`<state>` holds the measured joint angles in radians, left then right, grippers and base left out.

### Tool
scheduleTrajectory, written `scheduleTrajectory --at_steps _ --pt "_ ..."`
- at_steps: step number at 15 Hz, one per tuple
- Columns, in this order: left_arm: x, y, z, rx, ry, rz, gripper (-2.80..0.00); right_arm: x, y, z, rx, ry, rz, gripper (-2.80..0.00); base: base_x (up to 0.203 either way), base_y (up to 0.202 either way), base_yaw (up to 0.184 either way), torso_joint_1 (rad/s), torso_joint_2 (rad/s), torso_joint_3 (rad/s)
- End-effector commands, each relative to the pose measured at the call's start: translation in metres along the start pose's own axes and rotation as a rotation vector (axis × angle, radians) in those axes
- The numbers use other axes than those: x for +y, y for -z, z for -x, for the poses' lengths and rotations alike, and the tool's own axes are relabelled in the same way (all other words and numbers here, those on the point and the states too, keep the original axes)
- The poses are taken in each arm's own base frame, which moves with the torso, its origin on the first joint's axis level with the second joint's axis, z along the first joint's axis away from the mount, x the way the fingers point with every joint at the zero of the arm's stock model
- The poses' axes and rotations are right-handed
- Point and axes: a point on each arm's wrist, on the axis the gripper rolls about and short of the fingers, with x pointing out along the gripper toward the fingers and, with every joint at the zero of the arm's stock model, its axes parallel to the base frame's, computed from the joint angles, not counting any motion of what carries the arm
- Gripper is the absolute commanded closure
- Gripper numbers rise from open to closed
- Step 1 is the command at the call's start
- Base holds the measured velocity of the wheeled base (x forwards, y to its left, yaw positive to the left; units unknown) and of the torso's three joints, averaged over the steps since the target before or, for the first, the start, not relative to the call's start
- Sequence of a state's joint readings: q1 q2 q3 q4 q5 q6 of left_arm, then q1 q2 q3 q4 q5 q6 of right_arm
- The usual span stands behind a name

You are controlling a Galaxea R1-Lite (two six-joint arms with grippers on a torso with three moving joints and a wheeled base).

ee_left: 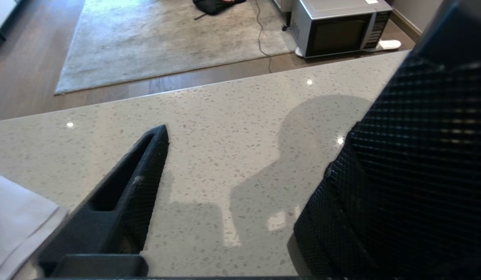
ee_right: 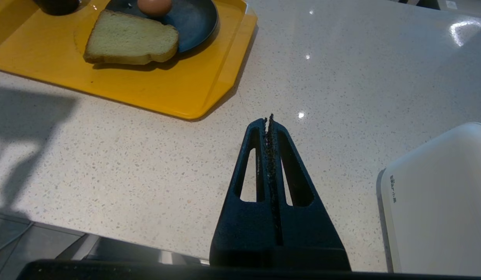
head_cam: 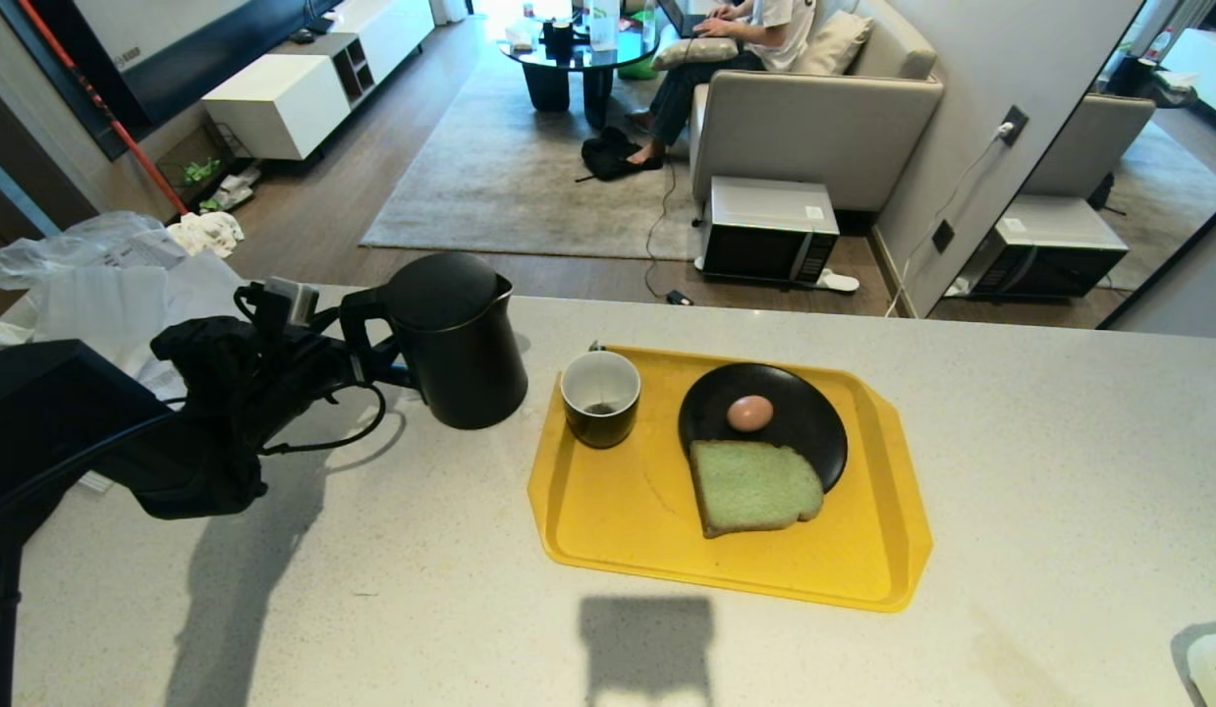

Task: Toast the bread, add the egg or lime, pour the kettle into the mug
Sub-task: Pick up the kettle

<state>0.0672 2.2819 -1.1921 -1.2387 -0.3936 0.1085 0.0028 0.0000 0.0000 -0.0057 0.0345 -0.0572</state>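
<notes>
Head view: I see my left gripper [head_cam: 358, 344] at the kettle [head_cam: 458, 339] handle, left of the yellow tray [head_cam: 618, 511] carrying the mug [head_cam: 600, 397] and bread [head_cam: 753, 486]. Left wrist view: fingers [ee_left: 143, 171] spread wide. Right wrist view: right gripper [ee_right: 269, 122] closed, empty, beside the tray.

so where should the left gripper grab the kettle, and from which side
Probably by the angular loop handle, coming in level from the robot's left. The kettle stands upright on the counter with its handle turned toward the left gripper, which is open beside it, and its spout faces the mug. The body looks too wide for the jaws.
</notes>
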Motion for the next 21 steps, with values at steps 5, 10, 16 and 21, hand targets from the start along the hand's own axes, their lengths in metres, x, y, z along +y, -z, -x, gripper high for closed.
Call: scheduleTrajectory --at_steps 5,10,16,21 --pt "-0.004 0.0 -0.003 -0.011 0.021 -0.001 0.0 0.0 0.0 0.0 0.001 -0.001 0.001 0.0 0.0 0.0 0.0 0.0 0.0 0.0" --pt "-0.007 -0.006 -0.003 -0.022 0.027 -0.004 0.0 0.0 0.0 0.0 0.001 -0.001 0.001 0.0 0.0 0.0 0.0 0.0 0.0 0.0" --pt "-0.009 -0.022 -0.003 -0.063 0.029 0.047 0.0 0.0 0.0 0.0 0.003 -0.001 0.001 0.0 0.0 0.0 0.0 0.0 0.0 0.0" --pt "-0.01 -0.04 -0.001 -0.147 0.026 0.049 0.0 0.0 0.0 0.0 0.002 -0.001 0.001 0.0 0.0 0.0 0.0 0.0 0.0 0.0"
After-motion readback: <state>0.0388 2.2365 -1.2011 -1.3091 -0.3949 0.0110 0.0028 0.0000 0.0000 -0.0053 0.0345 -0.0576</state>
